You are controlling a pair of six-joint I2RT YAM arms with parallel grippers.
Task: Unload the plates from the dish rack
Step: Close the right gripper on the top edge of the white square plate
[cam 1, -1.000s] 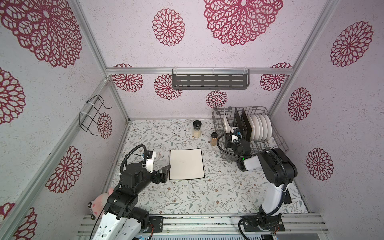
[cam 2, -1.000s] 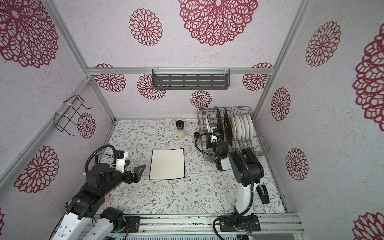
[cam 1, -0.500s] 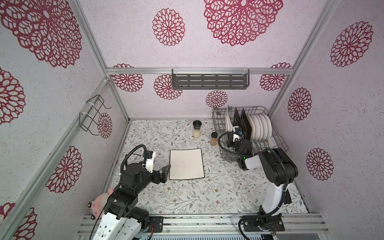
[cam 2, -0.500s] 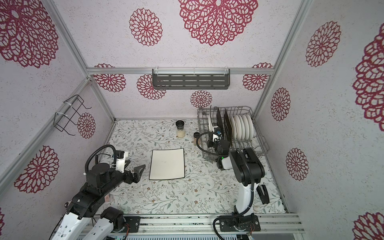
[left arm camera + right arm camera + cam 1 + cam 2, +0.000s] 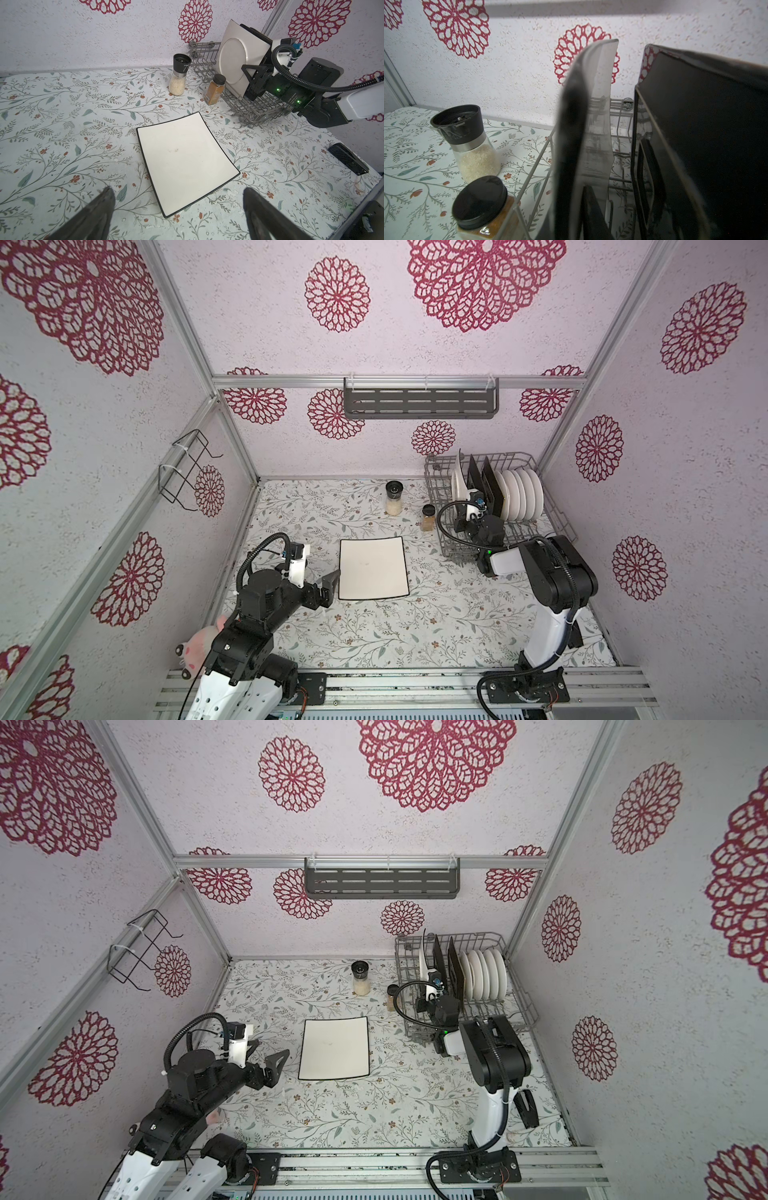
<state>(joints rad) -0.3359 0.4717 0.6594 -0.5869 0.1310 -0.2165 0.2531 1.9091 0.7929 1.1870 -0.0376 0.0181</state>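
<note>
While stretched low and forward from the front rail, reaches with the right gripper (image 5: 249, 70) into the left end of the dish rack (image 5: 517, 457), elbow raised, wrist level, fingers aimed at the back wall. Clamps, apparently, on the near edge of the racked cream plate (image 5: 239, 56), one dark finger on either face; too blurred up close for certainty. Holds it on edge among the tines, faces turned left and right, edge line running front to back. Rounded-square, glossy, dark-rimmed, with a round foot ring on the outward face. Just to its right: two black square plates (image 5: 482, 483), upright and shiny, then a packed row of round white plates (image 5: 521, 495), all facing the same way. Grey coated wire for the rack, with raised sides, set in the back right corner.

Hovers with the left gripper (image 5: 328, 588) just beside the left edge of the flat cream plate (image 5: 372, 568), forearm angled right, fingers spread wide around nothing. Flat cream plate face up mid-table on the floral mat (image 5: 374, 635), well apart from the rack. Between plate and rack: a glass grinder (image 5: 394, 499) of pale grains and a black-capped spice jar (image 5: 428, 518) of orange-brown powder.
</note>
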